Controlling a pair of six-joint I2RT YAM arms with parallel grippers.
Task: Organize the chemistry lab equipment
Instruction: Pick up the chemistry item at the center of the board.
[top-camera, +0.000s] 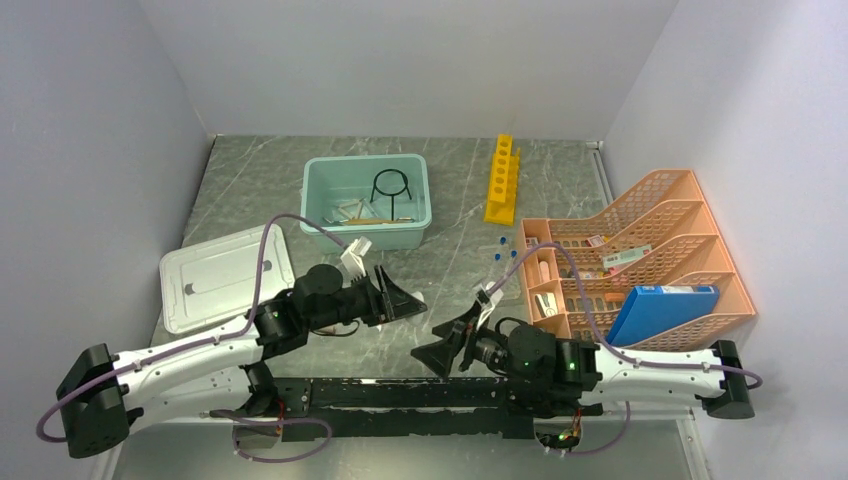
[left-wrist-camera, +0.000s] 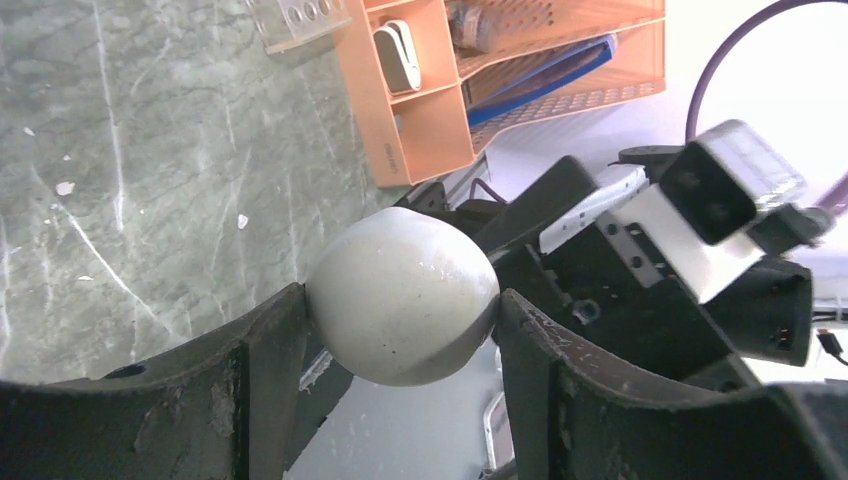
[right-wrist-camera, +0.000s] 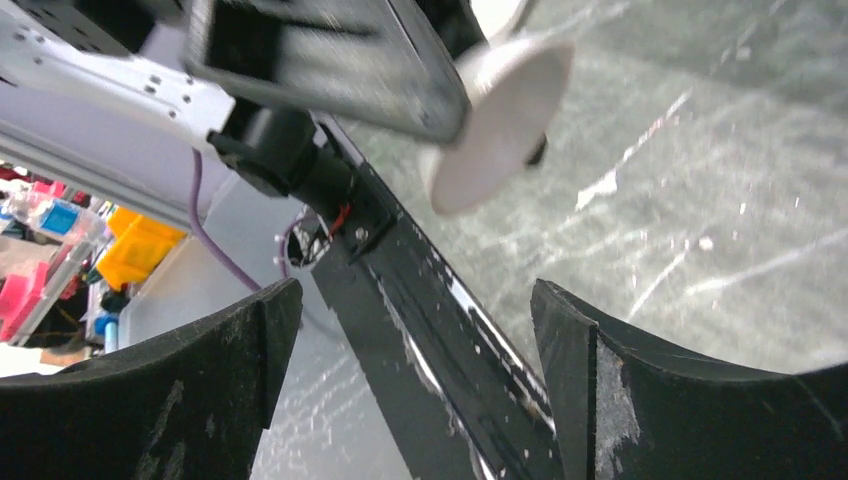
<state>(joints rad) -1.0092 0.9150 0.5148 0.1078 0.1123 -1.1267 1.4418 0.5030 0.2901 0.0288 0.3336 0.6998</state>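
My left gripper (top-camera: 403, 300) is shut on a small white rounded dish (left-wrist-camera: 400, 285), held well above the table near its middle front; the dish also shows in the right wrist view (right-wrist-camera: 495, 125). My right gripper (top-camera: 445, 345) is open and empty, close to the right of the left one, fingers (right-wrist-camera: 200, 370) spread over the black base rail. The yellow test-tube rack (top-camera: 503, 178) lies at the back. The black wire ring stand (top-camera: 390, 190), silver clips and a wooden stick (top-camera: 362, 212) are inside the teal tub. Small blue-capped tubes (top-camera: 503, 247) lie on the table.
The teal tub (top-camera: 312, 200) stands at the back centre, its grey-white lid (top-camera: 225, 275) on the left. The orange mesh organiser (top-camera: 640, 250) with the blue box (top-camera: 665, 310) fills the right side; it also shows in the left wrist view (left-wrist-camera: 420, 120).
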